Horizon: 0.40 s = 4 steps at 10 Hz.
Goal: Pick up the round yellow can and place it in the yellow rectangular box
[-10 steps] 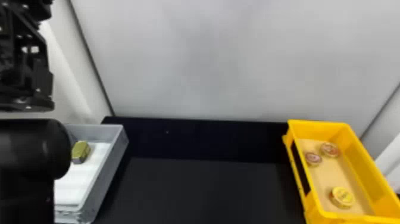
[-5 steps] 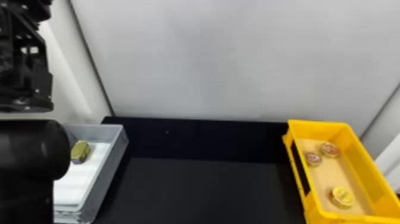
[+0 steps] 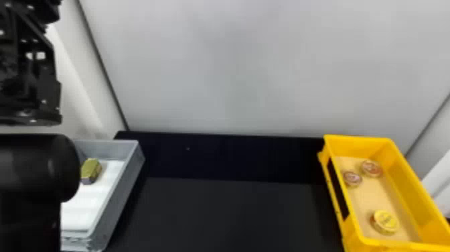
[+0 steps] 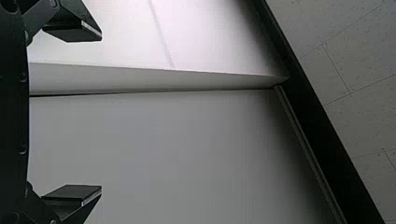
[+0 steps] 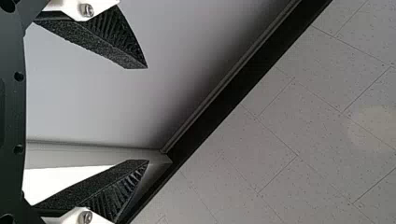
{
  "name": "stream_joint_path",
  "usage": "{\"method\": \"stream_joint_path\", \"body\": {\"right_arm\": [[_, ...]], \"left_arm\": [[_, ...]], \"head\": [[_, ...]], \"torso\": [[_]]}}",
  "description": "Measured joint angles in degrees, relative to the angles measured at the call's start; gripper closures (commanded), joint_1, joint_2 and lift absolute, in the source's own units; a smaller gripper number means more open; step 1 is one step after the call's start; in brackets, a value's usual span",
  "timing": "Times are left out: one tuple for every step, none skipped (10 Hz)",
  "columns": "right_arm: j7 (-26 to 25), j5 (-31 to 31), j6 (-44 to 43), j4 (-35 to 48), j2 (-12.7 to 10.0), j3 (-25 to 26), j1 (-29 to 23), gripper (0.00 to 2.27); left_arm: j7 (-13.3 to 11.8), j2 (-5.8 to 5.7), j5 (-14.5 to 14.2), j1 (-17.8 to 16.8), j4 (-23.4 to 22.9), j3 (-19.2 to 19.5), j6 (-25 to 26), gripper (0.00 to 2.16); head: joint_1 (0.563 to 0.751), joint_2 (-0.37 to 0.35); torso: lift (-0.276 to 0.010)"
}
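Note:
In the head view, the round yellow can [image 3: 385, 222] lies flat inside the yellow rectangular box [image 3: 411, 187], towards its near end. My left arm [image 3: 36, 167] is raised along the left edge, in front of part of the grey box. In the left wrist view my left gripper [image 4: 102, 112] has its fingers wide apart, nothing between them, facing pale walls. The right wrist view has my right gripper [image 5: 147, 114] open and unloaded too, pointed at wall and ceiling. Both grippers are away from the can.
Two reddish round cans, one [image 3: 371, 168] beside the other [image 3: 352, 178], lie at the yellow box's far end. A grey box [image 3: 125, 197] at the left holds a gold-green tin [image 3: 90, 171] on a white liner. A black table [image 3: 227, 214] lies between the boxes, before a pale wall.

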State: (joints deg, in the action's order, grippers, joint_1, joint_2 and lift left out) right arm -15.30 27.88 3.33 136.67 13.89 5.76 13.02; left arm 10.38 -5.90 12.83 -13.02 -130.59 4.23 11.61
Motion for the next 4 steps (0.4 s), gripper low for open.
{"method": "stream_joint_path", "body": {"right_arm": [[-0.01, 0.02, 0.01, 0.0, 0.0, 0.0, 0.0, 0.06], [-0.02, 0.05, 0.01, 0.0, 0.0, 0.0, -0.03, 0.06], [-0.05, 0.08, -0.05, 0.0, 0.0, -0.01, -0.07, 0.06], [-0.1, 0.1, -0.12, 0.0, 0.0, -0.02, -0.11, 0.06]], "left_arm": [[0.0, 0.0, 0.0, -0.05, 0.03, -0.07, 0.0, 0.13], [0.0, 0.0, 0.0, -0.07, 0.05, -0.1, 0.0, 0.13], [0.0, -0.03, 0.0, -0.08, 0.07, -0.11, 0.0, 0.13], [0.0, -0.06, 0.0, -0.08, 0.07, -0.11, 0.0, 0.13]], "head": [[0.663, 0.054], [0.663, 0.054], [0.663, 0.054], [0.663, 0.054]], "torso": [[-0.01], [-0.01], [-0.01], [-0.01]]}}
